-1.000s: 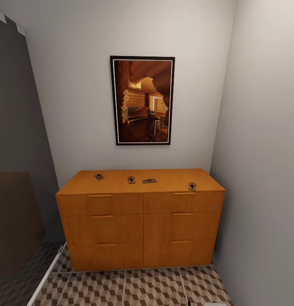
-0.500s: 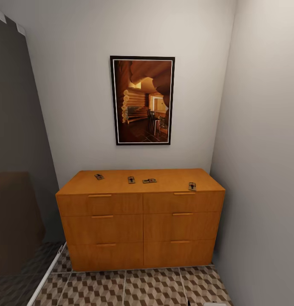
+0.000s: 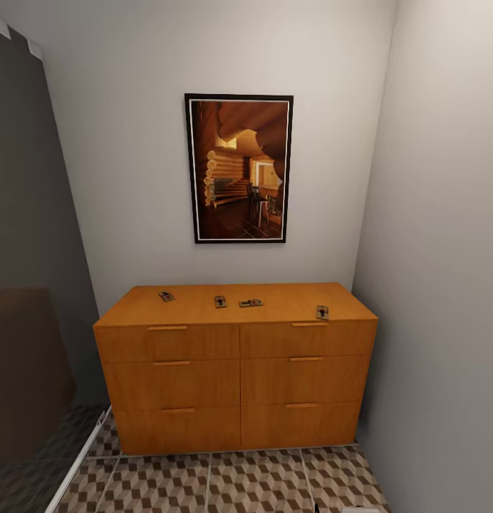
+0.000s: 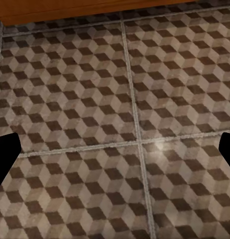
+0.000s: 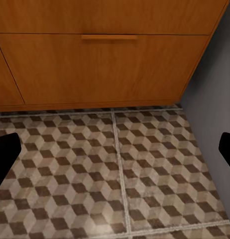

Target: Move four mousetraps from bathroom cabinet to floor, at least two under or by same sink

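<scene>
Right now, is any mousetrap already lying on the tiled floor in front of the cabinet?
No, all four mousetraps lie on top of the orange-brown cabinet, none on the bathroom floor.

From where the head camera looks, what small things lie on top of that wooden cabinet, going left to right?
Four mousetraps on the cabinet top: first mousetrap → second mousetrap → third mousetrap → fourth mousetrap, near the front edge.

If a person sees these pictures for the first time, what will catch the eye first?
First the orange-brown cabinet, standing against the pale wall in a narrow corner, with a dark-framed picture of a log cabin interior hanging above it. Next, four small mousetraps scattered along the cabinet's flat top, and the cube-patterned floor in front.
</scene>
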Motion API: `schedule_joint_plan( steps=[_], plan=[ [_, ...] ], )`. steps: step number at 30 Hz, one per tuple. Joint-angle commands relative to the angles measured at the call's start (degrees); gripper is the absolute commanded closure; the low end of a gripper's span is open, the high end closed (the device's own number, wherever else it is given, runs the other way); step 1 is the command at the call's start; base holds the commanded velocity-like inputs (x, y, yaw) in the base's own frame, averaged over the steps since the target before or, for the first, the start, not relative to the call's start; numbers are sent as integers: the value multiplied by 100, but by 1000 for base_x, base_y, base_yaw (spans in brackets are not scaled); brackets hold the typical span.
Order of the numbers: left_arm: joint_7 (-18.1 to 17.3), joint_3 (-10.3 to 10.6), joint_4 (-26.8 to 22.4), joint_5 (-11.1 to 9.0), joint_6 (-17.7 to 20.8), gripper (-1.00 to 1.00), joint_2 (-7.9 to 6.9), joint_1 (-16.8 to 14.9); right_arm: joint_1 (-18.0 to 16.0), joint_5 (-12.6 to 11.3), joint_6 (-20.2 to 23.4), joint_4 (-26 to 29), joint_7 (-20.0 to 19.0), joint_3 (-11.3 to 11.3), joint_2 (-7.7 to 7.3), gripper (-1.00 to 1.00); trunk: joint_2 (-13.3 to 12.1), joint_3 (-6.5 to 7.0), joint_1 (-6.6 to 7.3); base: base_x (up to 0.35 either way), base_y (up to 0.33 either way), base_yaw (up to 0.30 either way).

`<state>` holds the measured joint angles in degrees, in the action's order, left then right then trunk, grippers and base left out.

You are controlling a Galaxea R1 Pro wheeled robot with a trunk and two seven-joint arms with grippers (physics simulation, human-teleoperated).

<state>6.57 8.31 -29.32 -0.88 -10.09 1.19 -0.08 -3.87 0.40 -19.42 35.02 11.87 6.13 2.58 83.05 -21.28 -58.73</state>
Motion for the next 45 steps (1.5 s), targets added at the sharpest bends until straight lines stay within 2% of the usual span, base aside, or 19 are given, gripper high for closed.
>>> schedule_joint_plan(
  steps=[1,14,21,25,27,29,30,31,33,37,38,40,41,45],
  plan=[
    [53,39,-4,-9,-10,-100,-5,-1,-5,4,-9,-4,52,28,-3,-100,3,-5,0,0,0,0],
    [49,39,-4,-9,-8,-100,-3,-1,-3,4,-8,-12,41,28,-13,-100,3,-5,0,0,0,0],
    [46,39,14,-9,-3,-100,3,-1,-29,10,42,-485,47,-16,-49,-100,3,-5,0,0,0,0],
    [46,39,49,-9,-2,-100,4,-1,-334,14,415,-483,83,-26,-67,-100,3,-5,0,0,0,0],
    [46,39,60,-9,-2,-100,4,-1,-621,13,960,-382,123,-25,-97,-100,3,-5,0,0,0,0],
    [46,39,68,-9,-2,-100,6,-1,-858,11,1641,-62,150,-29,-204,-100,3,-5,0,0,0,0],
    [46,39,71,-9,0,-100,8,-1,-957,9,2126,404,164,-31,-300,-100,3,-5,0,0,0,0],
    [46,39,71,-9,0,-100,8,-1,-957,9,2126,404,164,-31,-300,-100,3,-5,0,0,0,0],
    [46,39,88,-9,-1,-100,7,-1,-1061,6,3049,1525,185,-32,-414,-100,3,-5,0,0,0,0],
    [46,35,105,-9,0,-100,5,-1,-1104,5,4007,2572,196,-33,-469,-100,3,-5,0,0,0,0],
    [46,36,107,-9,-1,-100,5,-1,-1114,5,4455,3045,201,-36,-484,-100,3,-5,0,0,0,0],
    [46,37,108,-9,-1,-100,5,-1,-1121,5,4848,3478,204,-38,-491,-100,3,-5,0,0,0,0],
    [46,38,110,-9,-2,-100,7,-1,-1127,4,5307,4051,209,-44,-498,-100,3,-5,0,0,0,0],
    [46,39,110,-9,-3,-100,34,-1,-1172,7,5888,4893,225,-52,-503,-100,3,-5,0,0,0,0]
  ],
)
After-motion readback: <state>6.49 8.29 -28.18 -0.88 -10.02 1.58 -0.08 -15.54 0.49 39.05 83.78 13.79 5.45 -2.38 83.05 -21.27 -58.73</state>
